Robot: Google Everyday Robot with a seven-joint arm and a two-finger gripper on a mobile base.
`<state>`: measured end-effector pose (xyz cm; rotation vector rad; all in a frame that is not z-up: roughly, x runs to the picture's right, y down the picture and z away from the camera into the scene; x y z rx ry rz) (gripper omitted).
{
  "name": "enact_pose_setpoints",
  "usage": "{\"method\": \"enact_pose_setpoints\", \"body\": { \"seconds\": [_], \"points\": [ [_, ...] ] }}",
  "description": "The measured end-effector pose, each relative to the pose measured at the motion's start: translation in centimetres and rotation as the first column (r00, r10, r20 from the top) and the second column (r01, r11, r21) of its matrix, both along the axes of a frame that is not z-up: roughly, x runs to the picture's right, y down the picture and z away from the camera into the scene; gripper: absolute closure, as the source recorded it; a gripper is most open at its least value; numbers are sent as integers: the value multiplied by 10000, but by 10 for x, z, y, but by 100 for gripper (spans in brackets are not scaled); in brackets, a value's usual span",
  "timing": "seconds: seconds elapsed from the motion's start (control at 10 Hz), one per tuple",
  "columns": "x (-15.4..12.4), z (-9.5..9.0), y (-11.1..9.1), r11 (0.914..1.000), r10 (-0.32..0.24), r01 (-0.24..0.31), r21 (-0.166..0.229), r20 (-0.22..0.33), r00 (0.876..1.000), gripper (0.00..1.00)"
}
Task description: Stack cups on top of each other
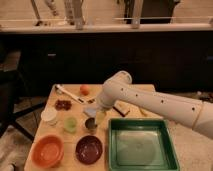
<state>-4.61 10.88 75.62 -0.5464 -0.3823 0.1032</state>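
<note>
The shiny steel cup [90, 124] stands on the wooden table [50, 131], just left of the green tray. The pale green plastic cup [70, 124] stands a little to its left. My gripper [98, 114] hangs at the end of the white arm, right above and slightly right of the steel cup, very close to its rim. The two cups stand apart, side by side.
A green tray [142, 148] lies at the front right. An orange bowl [47, 150] and a dark purple bowl [89, 149] sit at the front. A white lidded cup [49, 116], a dark snack [63, 104], an orange fruit [84, 89] and a utensil [67, 92] lie further back.
</note>
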Motion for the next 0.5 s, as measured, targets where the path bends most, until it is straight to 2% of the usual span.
{"method": "enact_pose_setpoints", "body": {
  "seconds": [0.3,0.5],
  "points": [
    [-15,11,-1,9998,-127,132,-154,272,9995,20],
    [-14,11,-1,9998,-118,122,-160,264,9996,20]
  ]
}}
